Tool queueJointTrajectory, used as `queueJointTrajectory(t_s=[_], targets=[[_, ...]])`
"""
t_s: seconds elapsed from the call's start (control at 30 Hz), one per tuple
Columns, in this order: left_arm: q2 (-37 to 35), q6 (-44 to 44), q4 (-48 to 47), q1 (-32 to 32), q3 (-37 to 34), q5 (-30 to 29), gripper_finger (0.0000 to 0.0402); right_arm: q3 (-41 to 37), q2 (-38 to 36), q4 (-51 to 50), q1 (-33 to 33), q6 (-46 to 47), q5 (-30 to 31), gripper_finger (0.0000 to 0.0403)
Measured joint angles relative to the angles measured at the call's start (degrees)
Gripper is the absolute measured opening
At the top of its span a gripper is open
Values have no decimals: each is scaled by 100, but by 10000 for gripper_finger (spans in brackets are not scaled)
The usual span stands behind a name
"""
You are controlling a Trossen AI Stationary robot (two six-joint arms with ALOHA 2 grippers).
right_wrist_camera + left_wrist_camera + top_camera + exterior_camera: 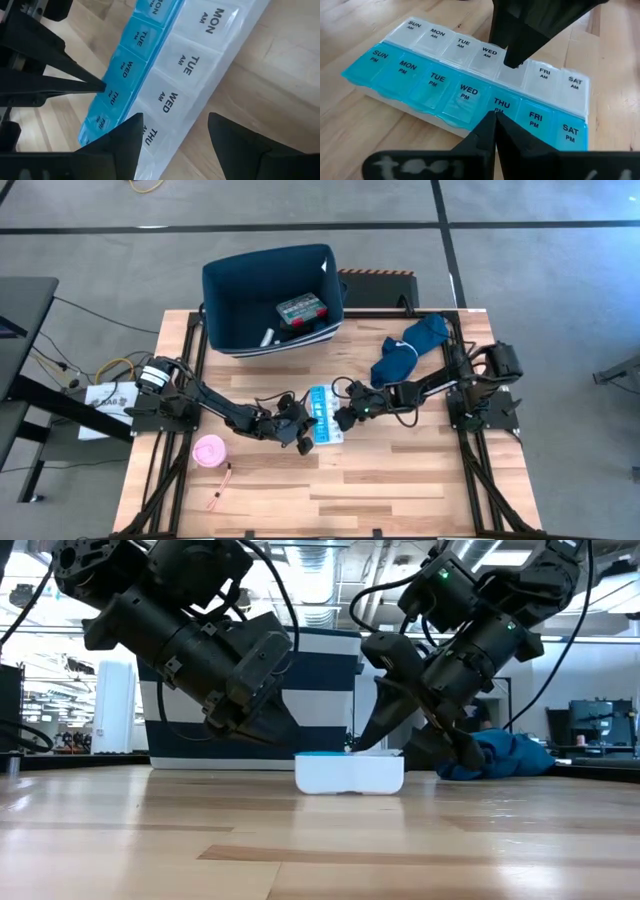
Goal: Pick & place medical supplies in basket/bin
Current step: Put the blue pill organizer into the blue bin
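We see the pill organizer (322, 416) flat on the surface (400, 480), mid-way, well short of the bin (225, 310). The left claw (496, 114) meets its blue side, fingers together. The right claw (172, 130) is partly open, astride the white side. Pushed from both sides, it could skid or tip. Lids read SUN to SAT, AM and PM.

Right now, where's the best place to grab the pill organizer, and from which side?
Grip the pill organizer across its narrow width near the middle, one finger on each long edge, coming from above. It lies flat and low on the table, so a side approach likely has little to catch.
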Motion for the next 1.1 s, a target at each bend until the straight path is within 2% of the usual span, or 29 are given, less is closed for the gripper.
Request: queueJointTrajectory(t_s=[0.47, 0.67, 0.83, 0.97, 1.1], targets=[[4, -4, -12, -4, -15, -34, 0, -17, 9, 324, 136, 23, 86, 216], [2, -3, -19, -6, -20, -34, 0, -17, 9, 415, -20, 71, 438, 216], [-3, 0, -43, -27, -26, -36, 0, -17, 9, 678, -224, 185, -102, 216], [-3, 24, -63, -120, -26, -109, 0, -17, 7, 710, -229, 333, -210, 216], [28, 24, -80, -203, -18, -144, 0, 36, -14, 500, -164, 577, -832, 216]])
